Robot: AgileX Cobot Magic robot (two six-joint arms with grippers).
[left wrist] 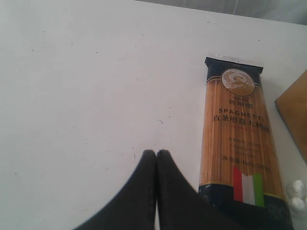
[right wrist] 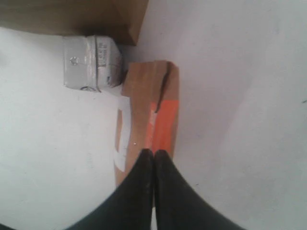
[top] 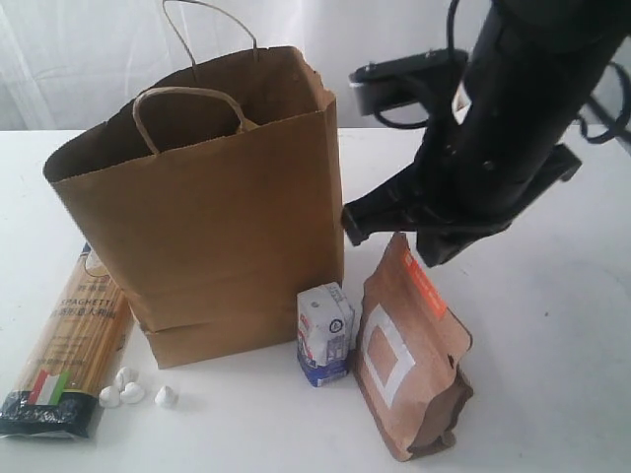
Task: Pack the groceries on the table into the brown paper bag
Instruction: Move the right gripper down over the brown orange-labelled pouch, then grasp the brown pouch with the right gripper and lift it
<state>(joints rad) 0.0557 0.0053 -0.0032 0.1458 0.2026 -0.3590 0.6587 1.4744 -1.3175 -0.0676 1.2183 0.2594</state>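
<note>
- My right jaws are clenched, and they are empty, just above the top of the brown pouch (top: 409,360).
- The pouch stands leaning on the table (top: 562,355), its long axis near upright, below the jaws.
- The open brown paper bag (top: 217,227) stands towards the left arm's side, beyond the small white-blue carton (top: 324,333).
- The pouch is matte kraft with an orange strip.
- My left jaws are clenched on nothing, beside the glossy long spaghetti packet (left wrist: 238,139).

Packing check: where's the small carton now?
Exterior view, front centre: the small white-blue carton stands between the brown paper bag and the brown pouch.
</note>
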